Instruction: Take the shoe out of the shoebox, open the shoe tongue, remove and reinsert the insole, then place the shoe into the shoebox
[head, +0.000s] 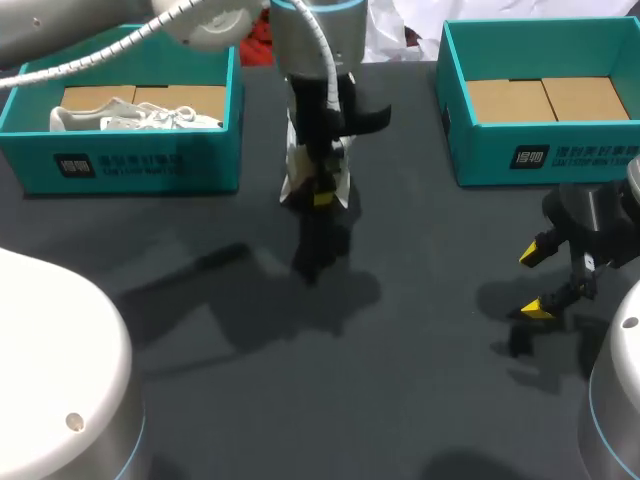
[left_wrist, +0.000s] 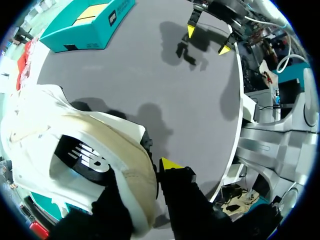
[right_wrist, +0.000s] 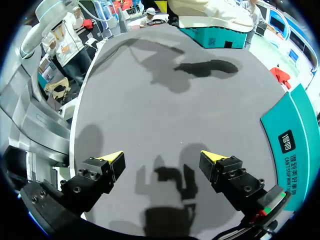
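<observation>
A white shoe (head: 293, 165) with a white logo on its black insole hangs above the middle of the table, at the back. My left gripper (head: 322, 195) is shut on it from above. In the left wrist view the shoe (left_wrist: 75, 150) fills the space beside the one yellow fingertip (left_wrist: 170, 164) that shows; the other is hidden behind the shoe. The teal left shoebox (head: 130, 165) holds a second white shoe (head: 135, 117). The teal right shoebox (head: 545, 155) shows only its cardboard floor. My right gripper (head: 535, 282) (right_wrist: 162, 159) hangs open low over the table in front of that box, holding nothing.
The dark grey table (head: 300, 380) spreads between and in front of the two boxes. In the right wrist view the right shoebox's wall (right_wrist: 290, 135) stands close beside the gripper. The held shoe's shadow (head: 320, 250) lies on the cloth under it.
</observation>
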